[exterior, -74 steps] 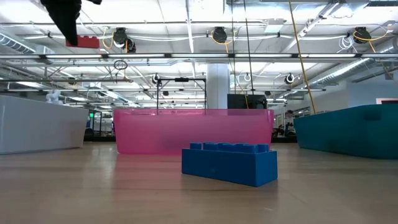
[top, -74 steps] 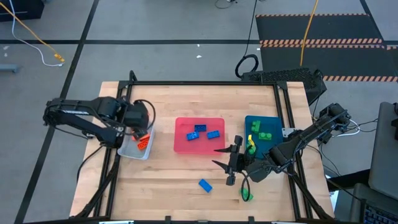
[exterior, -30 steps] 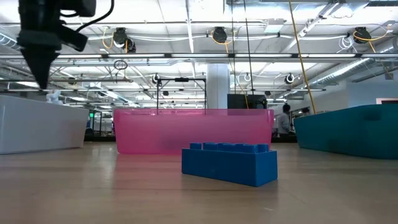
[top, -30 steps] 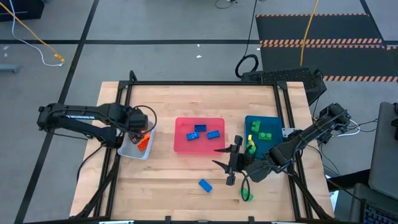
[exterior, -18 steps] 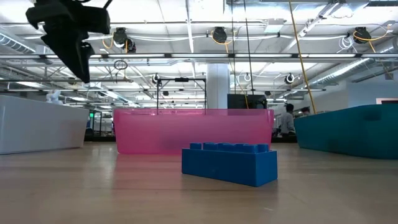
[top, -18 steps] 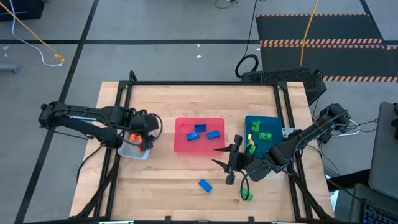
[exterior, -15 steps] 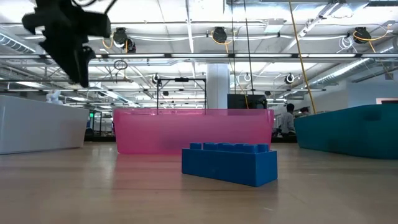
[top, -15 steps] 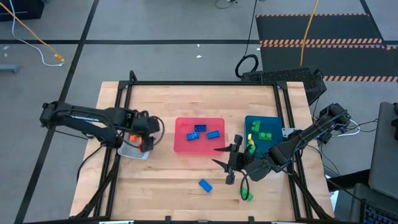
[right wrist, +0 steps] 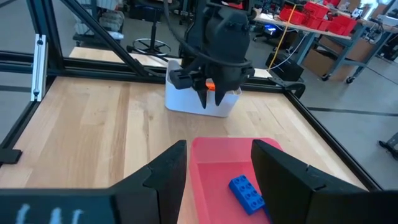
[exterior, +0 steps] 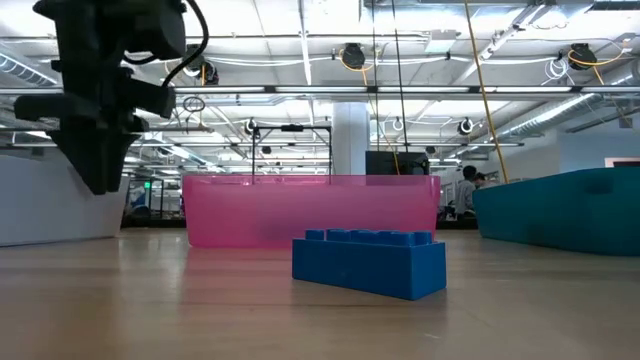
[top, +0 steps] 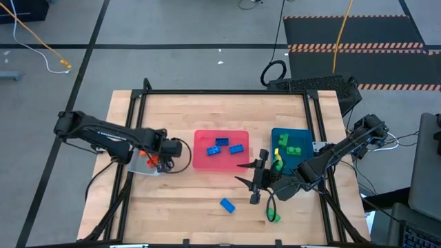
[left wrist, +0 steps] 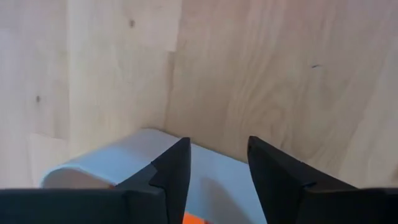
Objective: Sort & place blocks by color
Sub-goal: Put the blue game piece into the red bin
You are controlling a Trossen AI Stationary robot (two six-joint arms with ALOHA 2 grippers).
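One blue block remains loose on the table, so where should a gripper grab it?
Grip the loose blue block across its two long side faces, coming from straight above. It lies flat, studs up, angled on the table, with nothing beside it.

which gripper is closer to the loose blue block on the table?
Right. The right gripper hangs high above and to one side of the blue block, toward the teal tray. The left gripper is farther, over the grey tray's edge.

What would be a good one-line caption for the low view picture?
A blue block lies on the table before the pink tray, the left gripper hanging nearby.
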